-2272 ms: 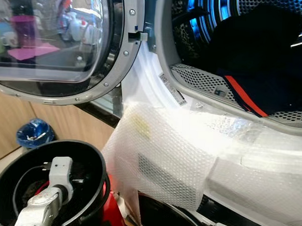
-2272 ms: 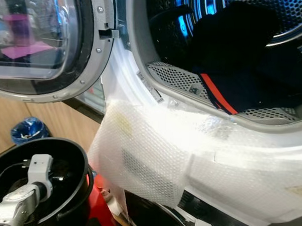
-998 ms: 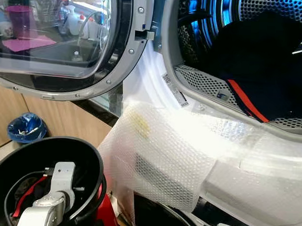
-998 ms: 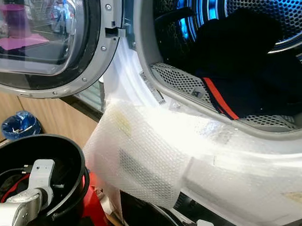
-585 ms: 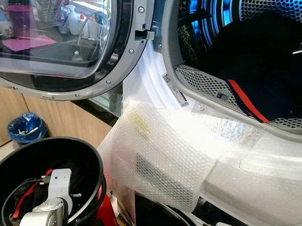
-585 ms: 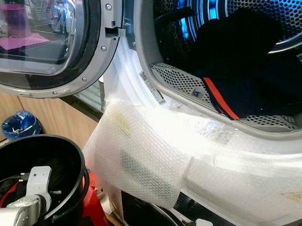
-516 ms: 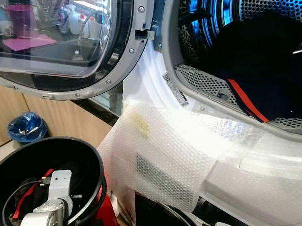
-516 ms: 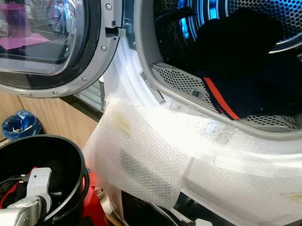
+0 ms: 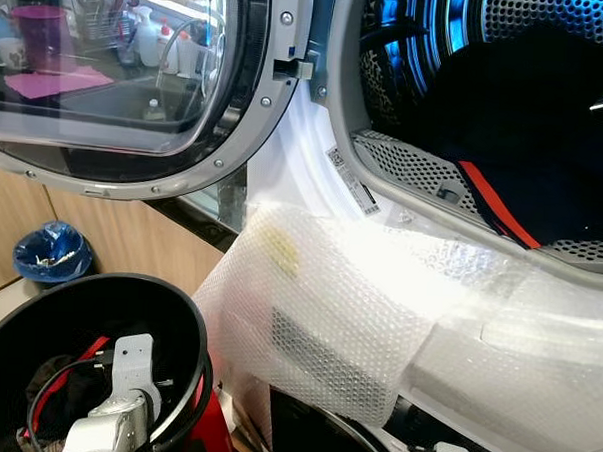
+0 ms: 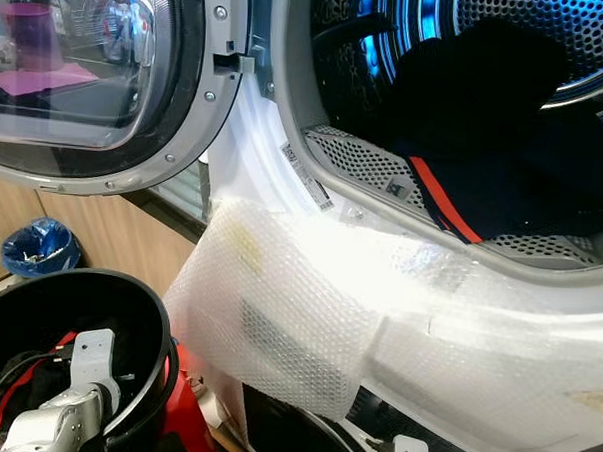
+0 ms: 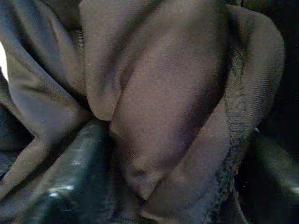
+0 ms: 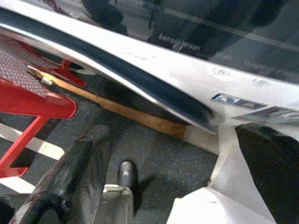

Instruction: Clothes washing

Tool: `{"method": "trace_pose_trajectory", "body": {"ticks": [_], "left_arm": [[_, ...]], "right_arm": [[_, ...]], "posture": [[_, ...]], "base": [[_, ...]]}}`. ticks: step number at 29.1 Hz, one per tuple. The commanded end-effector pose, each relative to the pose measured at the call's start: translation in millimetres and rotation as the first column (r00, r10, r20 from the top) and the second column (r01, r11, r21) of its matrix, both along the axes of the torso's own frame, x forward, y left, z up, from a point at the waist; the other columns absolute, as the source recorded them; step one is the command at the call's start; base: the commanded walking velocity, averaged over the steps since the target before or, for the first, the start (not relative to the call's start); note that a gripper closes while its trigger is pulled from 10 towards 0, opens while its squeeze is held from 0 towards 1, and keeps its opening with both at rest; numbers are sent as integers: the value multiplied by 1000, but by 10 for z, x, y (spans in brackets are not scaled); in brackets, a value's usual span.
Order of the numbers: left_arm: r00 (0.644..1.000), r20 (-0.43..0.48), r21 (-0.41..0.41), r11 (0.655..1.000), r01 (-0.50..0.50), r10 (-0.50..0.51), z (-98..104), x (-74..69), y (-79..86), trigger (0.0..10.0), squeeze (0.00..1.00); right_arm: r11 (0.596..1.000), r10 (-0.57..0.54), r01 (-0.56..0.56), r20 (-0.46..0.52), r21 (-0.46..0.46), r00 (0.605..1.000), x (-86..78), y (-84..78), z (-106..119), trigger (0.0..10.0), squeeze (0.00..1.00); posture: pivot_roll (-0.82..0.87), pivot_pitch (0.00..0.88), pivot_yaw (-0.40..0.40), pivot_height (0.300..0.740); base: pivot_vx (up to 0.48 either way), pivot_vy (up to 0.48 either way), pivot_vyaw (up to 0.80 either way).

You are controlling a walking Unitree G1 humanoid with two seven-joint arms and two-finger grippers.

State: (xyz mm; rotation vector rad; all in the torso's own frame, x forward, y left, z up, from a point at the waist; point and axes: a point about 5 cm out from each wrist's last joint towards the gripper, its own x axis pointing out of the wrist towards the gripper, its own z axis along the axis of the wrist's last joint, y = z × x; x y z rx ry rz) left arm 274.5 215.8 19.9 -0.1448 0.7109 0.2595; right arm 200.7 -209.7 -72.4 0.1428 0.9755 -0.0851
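Observation:
The washing machine's drum (image 9: 469, 53) stands open, lit blue inside. A dark garment with a red stripe (image 9: 498, 205) lies in it. At the lower left, my left arm (image 9: 130, 379) reaches down into a black laundry basket (image 9: 192, 326) that holds dark clothes. In the left wrist view, my left gripper (image 11: 177, 135) is open and pushed into brown cloth (image 11: 168, 84), which bulges between its fingers (image 11: 74, 172). My right gripper (image 12: 173, 135) hangs open low by the machine's base, with nothing between its fingers.
The round glass door (image 9: 118, 78) is swung open to the left, above the basket. Bubble wrap (image 9: 339, 288) covers the machine's front below the drum. A red stand (image 10: 189, 401) is beside the basket, and a blue bag-lined bin (image 9: 50, 255) sits by the wooden cabinet.
My left arm has sunk a little deeper into the basket and shifted slightly right. The view has drifted a little; the drum and its garment are as before.

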Motion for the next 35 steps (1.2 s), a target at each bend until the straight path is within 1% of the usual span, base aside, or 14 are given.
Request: {"method": "trace_pose_trajectory", "body": {"ticks": [1,6,9,14,15,17,19,21,22,23,25,27,30,35], "left_arm": [[1000,-14,-31,999,8,-8,-73,-6,-111,0,0],[1000,-11,-70,998,0,0,-138,-16,-230,0,0],[1000,2,-75,997,-12,12,-127,-8,-246,0,0],[999,14,-59,997,-42,43,-116,-30,-156,0,0],[997,28,-34,997,-72,72,-70,-58,-49,0,0],[993,38,-18,994,-111,112,-26,-101,38,0,0],[992,47,-14,993,-119,119,9,-109,73,0,0],[989,61,-1,991,-135,135,49,-127,125,0,0],[989,61,-1,991,-135,135,49,-127,125,0,0],[986,78,10,988,-152,151,87,-139,166,0,0],[982,101,20,986,-163,160,156,-142,201,0,0],[983,103,40,987,-157,152,219,-166,239,0,0],[985,92,55,987,-150,144,262,-224,285,0,0],[986,64,54,986,-155,151,256,-311,329,0,0]], "right_arm": [[1000,-10,10,3,-13,1000,28,-85,33,10000,0],[999,-2,2,13,-37,1000,87,-194,92,10000,0],[999,-11,12,24,-46,1000,115,-239,119,10000,0],[999,-22,23,22,-36,1000,112,-216,111,10000,0],[1000,-9,9,14,-26,1000,101,-149,87,10000,0],[1000,8,-8,7,2,1000,96,-76,69,10000,0],[1000,19,-19,-4,10,1000,86,-43,56,10000,0],[995,84,-87,-79,-40,993,-18,-27,-9,10000,0],[995,84,-87,-79,-40,993,-18,-27,-9,10000,0],[980,157,-173,-155,-97,975,-134,-35,-68,10000,0],[968,183,-217,-231,-128,955,-290,-63,-137,10000,0],[974,158,-195,-268,-118,950,-435,-71,-197,10000,0],[980,141,-175,-294,-92,945,-560,-24,-253,10000,0],[981,147,-179,-306,-78,941,-606,60,-285,10000,0]], "posture": [[60,0,-172,740],[64,0,-198,740],[65,0,-203,740],[103,0,-201,740],[118,0,-185,740],[118,0,-169,740],[117,0,-154,740],[108,0,-136,740],[108,0,-136,740],[106,0,-123,740],[113,0,-113,740],[133,0,-96,740],[143,0,-73,740],[149,0,-55,740]], "base": [[0,0,0],[0,0,0],[0,0,0],[0,0,0],[0,0,0],[0,0,0],[0,0,0],[0,0,0],[0,0,0],[0,0,0],[0,0,0],[0,0,0],[0,0,0],[0,0,0]]}}
